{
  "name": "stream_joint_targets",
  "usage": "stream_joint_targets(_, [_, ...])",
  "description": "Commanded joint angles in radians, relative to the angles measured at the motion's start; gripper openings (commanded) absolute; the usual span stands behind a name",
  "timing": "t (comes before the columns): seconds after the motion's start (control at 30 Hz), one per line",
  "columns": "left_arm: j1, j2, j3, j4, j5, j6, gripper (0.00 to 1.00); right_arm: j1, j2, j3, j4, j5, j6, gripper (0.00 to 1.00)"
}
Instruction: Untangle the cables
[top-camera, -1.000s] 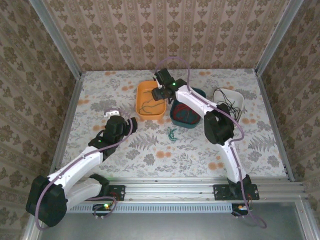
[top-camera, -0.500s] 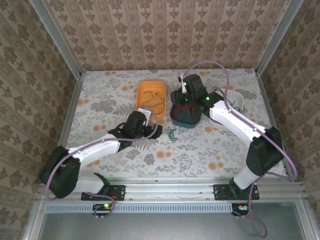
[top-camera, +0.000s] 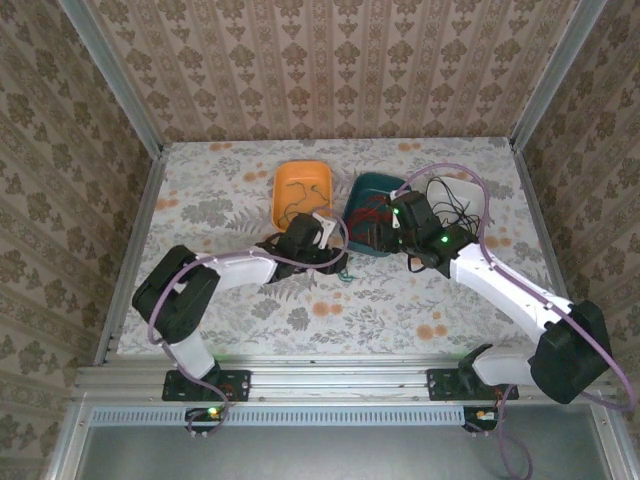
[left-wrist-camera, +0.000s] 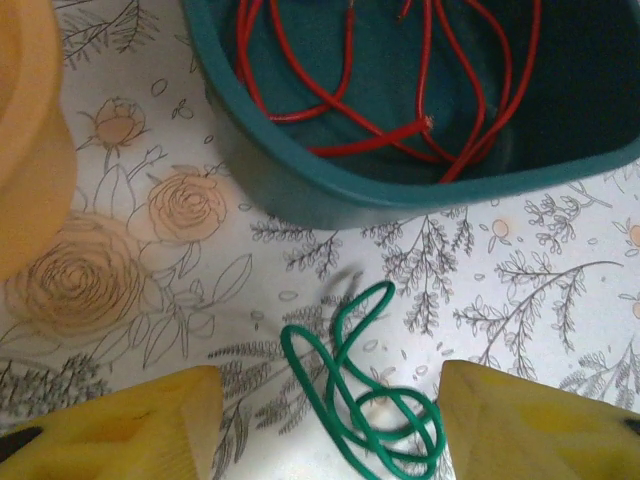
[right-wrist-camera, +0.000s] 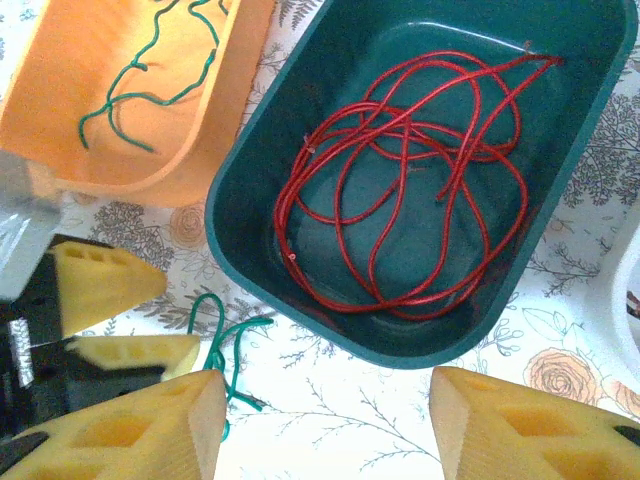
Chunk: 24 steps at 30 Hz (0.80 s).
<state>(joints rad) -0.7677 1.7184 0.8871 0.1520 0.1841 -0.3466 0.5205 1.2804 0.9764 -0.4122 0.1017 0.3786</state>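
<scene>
Yellow pads of the left claw stand partly spread and low over the table, one on each side of a loose green cable that lies looped on the cloth between them. Neither pad touches it, so this claw is released and grips nothing. Just ahead of its tips sits the teal tray, and the orange tray is ahead and to its left. The right claw is likewise spread with bare cloth between its pads, released and empty, hovering beside the near rim of the teal tray. The red cables lie coiled inside that tray, directly ahead of it. Thin green cables rest in the orange tray, ahead and to the left of the right claw. The loose green one lies just off its left pad, between it and the left claw's tips. From above, the two claws are near each other, and a white tray with black cables stands on the far side of the right claw's wrist. A pale cloth printed with flowers and ferns covers the table. Brown patterned wallpaper lines three walls, with aluminium rails along the table's edges and up the corners.
</scene>
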Motion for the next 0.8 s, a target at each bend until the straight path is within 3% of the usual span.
stream_joint_targets(0.0, [0.008, 0.038, 0.044, -0.003, -0.006, -0.009, 0.55, -0.005, -0.027, -0.011, -0.031, 0.034, 0.019, 0.57])
stream_joint_targets(0.2, [0.008, 0.066, 0.048, -0.032, -0.024, -0.010, 0.37, -0.005, -0.038, -0.009, -0.039, 0.035, 0.012, 0.57])
stream_joint_targets(0.53, [0.008, 0.114, 0.058, -0.046, 0.023, -0.003, 0.23, -0.005, -0.048, -0.018, -0.040, 0.031, 0.011, 0.56])
stream_joint_targets(0.7, [0.008, 0.128, 0.073, -0.046, 0.046, 0.001, 0.00, -0.005, -0.049, -0.034, -0.037, -0.012, 0.005, 0.56])
stream_joint_targets(0.77, [0.007, 0.105, 0.057, -0.036, 0.046, 0.001, 0.00, -0.004, -0.045, -0.044, -0.032, -0.052, 0.003, 0.56])
